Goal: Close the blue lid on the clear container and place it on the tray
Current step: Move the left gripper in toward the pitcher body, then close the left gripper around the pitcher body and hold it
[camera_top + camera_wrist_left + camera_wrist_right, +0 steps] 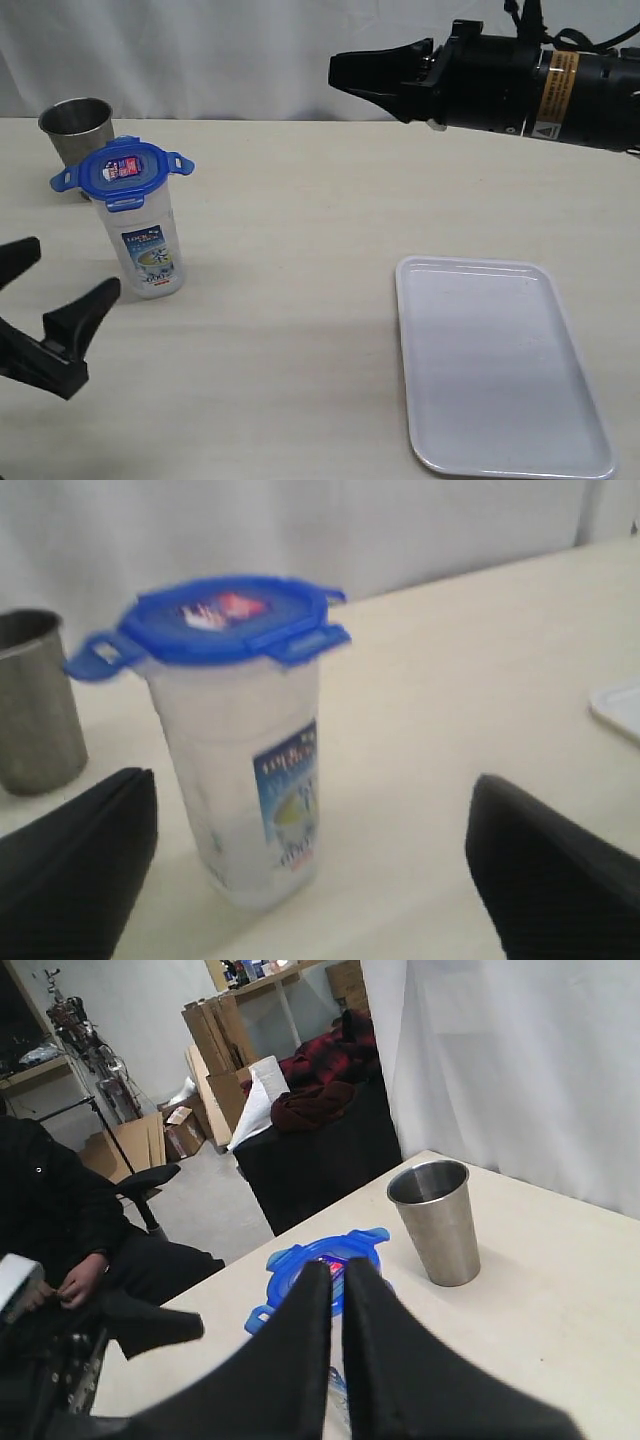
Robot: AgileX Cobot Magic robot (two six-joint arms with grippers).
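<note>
The left hand (75,268) sits low at the near left of the desk (300,220), its two black fingers spread wide and holding nothing. Just beyond its fingertips, untouched, stands the clear container (150,245), upright on the left side of the desk. The right hand (335,70) hangs high over the far right with its fingers pressed together, also holding nothing.

There are two hands, one container, one blue lid (125,170), one tray (500,440) and one grey metal cup (75,125). The cup stands just behind the container, on the far side. The tray lies flat at the near right, well apart from both.

The desk is pale beige, and a white curtain (250,50) hangs behind it. The right wrist view shows cardboard boxes (215,1025) and a seated person (60,1210) in dark clothes beyond the desk.

The container is tall and translucent with a blue, white and green label. The lid rests on its mouth, and the side flaps stick outward.
</note>
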